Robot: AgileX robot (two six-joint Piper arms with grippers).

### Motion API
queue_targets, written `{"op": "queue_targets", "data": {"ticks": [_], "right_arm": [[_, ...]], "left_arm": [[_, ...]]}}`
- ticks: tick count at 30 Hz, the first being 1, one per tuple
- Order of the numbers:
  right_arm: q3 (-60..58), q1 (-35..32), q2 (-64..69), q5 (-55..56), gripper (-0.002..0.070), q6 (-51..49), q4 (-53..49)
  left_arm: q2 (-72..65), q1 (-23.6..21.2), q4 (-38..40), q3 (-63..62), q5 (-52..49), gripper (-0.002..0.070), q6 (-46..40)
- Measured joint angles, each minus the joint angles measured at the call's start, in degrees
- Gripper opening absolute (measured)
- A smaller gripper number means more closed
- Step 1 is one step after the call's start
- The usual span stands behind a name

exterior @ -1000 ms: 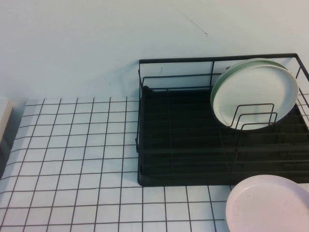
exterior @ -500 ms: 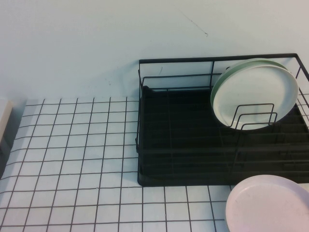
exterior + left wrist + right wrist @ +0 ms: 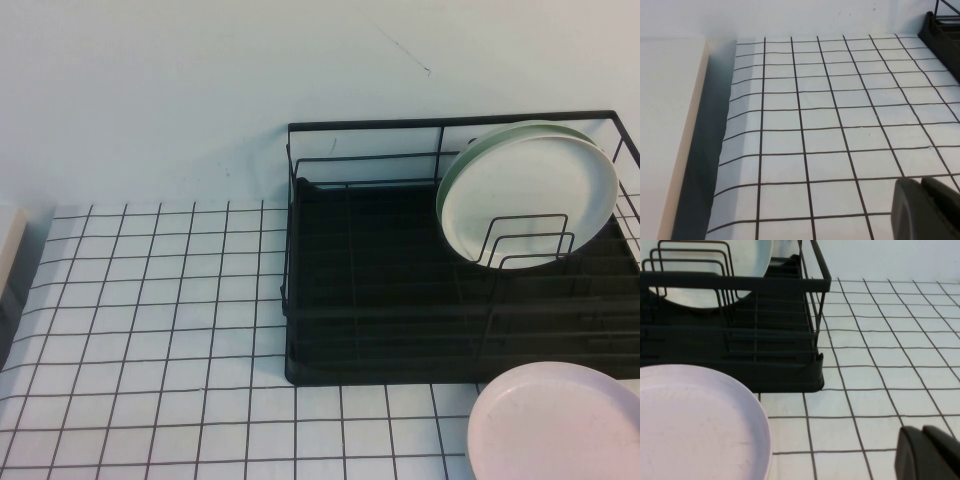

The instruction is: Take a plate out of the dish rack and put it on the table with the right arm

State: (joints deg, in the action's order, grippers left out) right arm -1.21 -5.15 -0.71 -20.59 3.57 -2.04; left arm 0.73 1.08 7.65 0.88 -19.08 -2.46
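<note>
While the off-white plate (image 3: 535, 195) stands upright among the wire loops at the far right of the dish rack (image 3: 380, 300), a pink plate (image 3: 555, 425) lies flat on the table (image 3: 150, 330) just near of it. Neither arm appears in the high view. The left gripper (image 3: 930, 210) hangs over bare grid left of the rack and the right gripper (image 3: 930, 455) hangs over the table beside the pink plate; whether either is released or clenched cannot be told.

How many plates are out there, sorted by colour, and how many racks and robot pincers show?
Off-white plate: 1
Greener mint plate behind it: 1
Pale pink plate: 1
Dish rack: 1
Pincers: 2, left pincer and right pincer, both low over the table
Total: 6
</note>
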Motion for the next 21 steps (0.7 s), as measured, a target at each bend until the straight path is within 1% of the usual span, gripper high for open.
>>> {"op": "queue_targets", "data": {"ticks": [7,13,16,21], "right_arm": [[0.0,0.0,0.0,0.0,-0.0004,0.0,-0.4],[-0.3,0.0,0.0,2.2,-0.0004,0.2,-3.8],[-0.5,0.0,0.0,8.9,-0.0004,0.2,-4.3],[-0.5,0.0,0.0,27.9,-0.0004,0.2,-4.4]], "left_arm": [[0.0,0.0,0.0,0.0,0.0,-0.0003,0.0],[0.0,0.0,0.0,0.0,0.0,-0.0003,0.0],[0.0,0.0,0.0,0.0,0.0,-0.0003,0.0],[0.0,0.0,0.0,0.0,0.0,-0.0003,0.0]]}}
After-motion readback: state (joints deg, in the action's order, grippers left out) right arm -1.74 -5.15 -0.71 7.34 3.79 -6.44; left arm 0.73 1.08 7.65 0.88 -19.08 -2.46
